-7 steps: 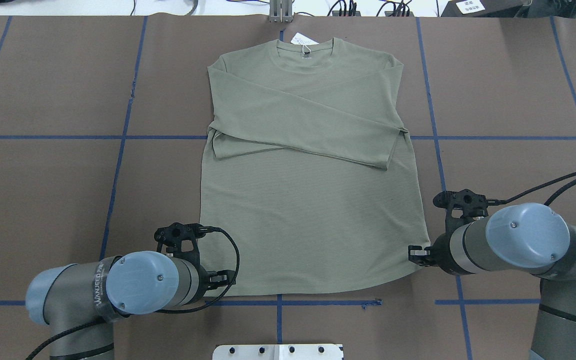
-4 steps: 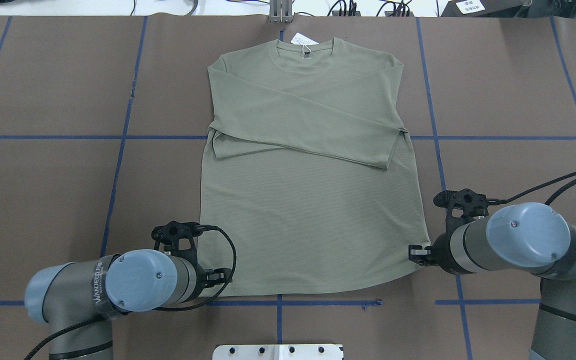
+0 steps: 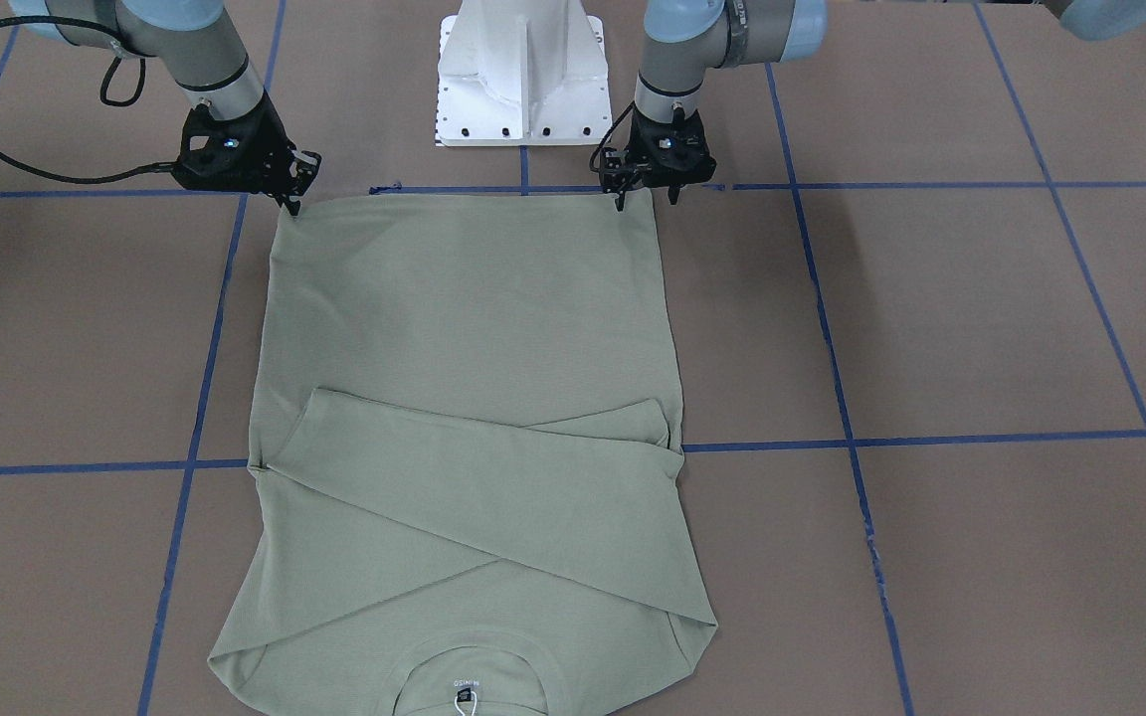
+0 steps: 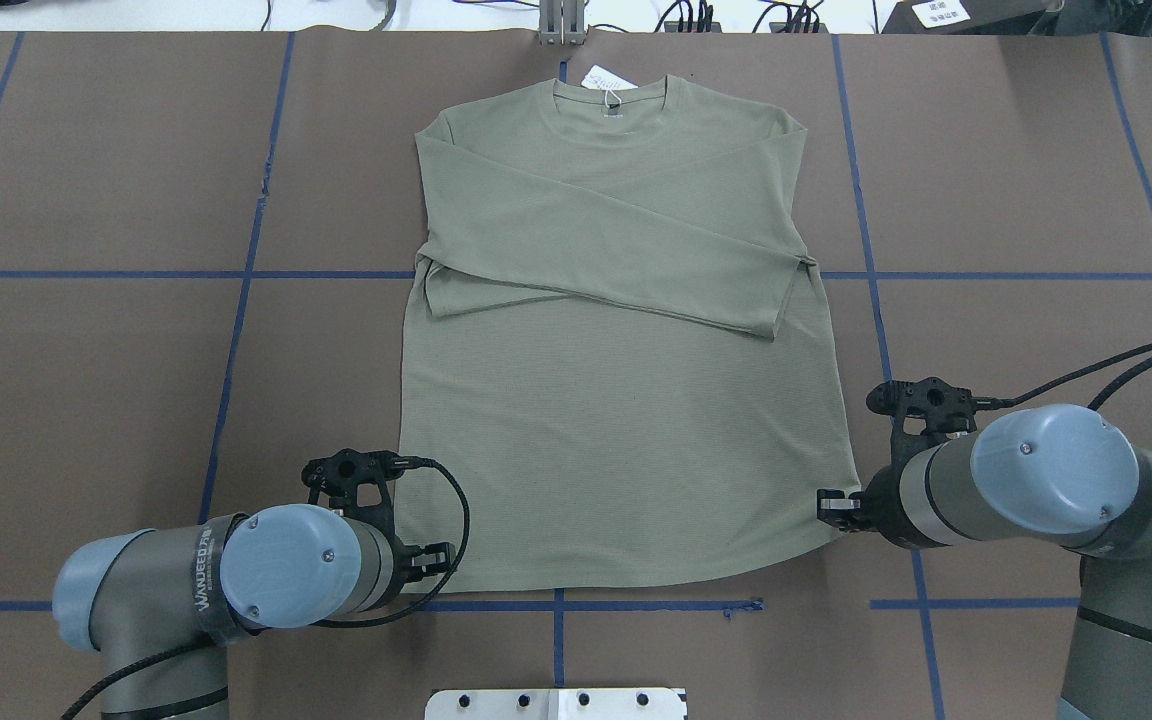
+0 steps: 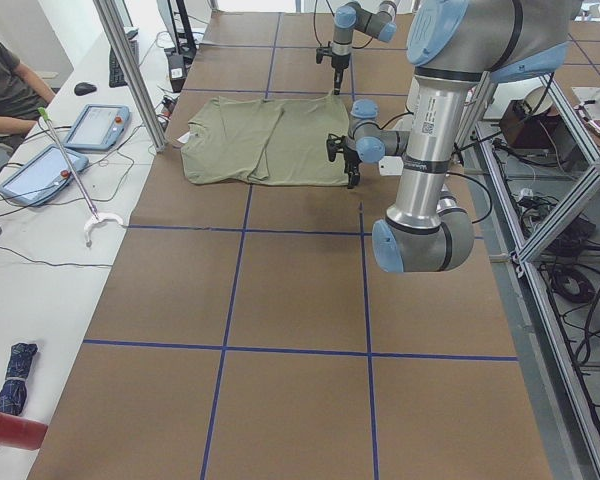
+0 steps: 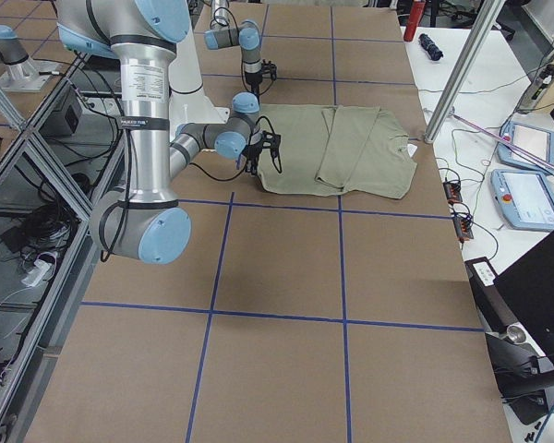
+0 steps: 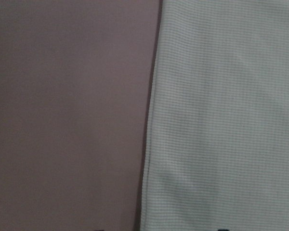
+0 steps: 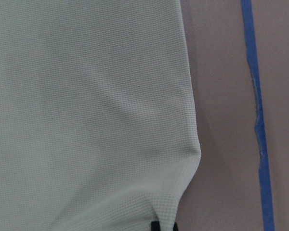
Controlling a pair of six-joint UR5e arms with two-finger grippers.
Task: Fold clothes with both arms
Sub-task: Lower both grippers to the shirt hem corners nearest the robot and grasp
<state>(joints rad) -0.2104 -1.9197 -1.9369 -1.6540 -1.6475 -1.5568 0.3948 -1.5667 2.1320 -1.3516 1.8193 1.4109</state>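
The pale green shirt [image 4: 616, 400] lies flat on the brown table, collar at the far side, both sleeves folded across the chest. My left gripper [image 3: 646, 201] stands open at the near left hem corner, one finger on each side of the shirt's side edge [image 7: 149, 125]. My right gripper [image 3: 291, 202] is shut on the near right hem corner, where the cloth [image 8: 173, 192] puckers toward a black fingertip [image 8: 162, 226]. In the overhead view the wrists hide most of the left gripper [image 4: 431, 557] and the right gripper [image 4: 836, 505].
The white pedestal base [image 3: 523, 70] stands just on the near side of the hem. Blue tape lines [image 4: 246, 275] grid the table. A white hang tag [image 4: 601, 78] lies by the collar. A side table with tablets [image 5: 90, 125] and a seated person [image 5: 5, 85] is beyond the far edge.
My left arm has shifted slightly to the left along the hem corner. The right arm and the shirt have not moved.
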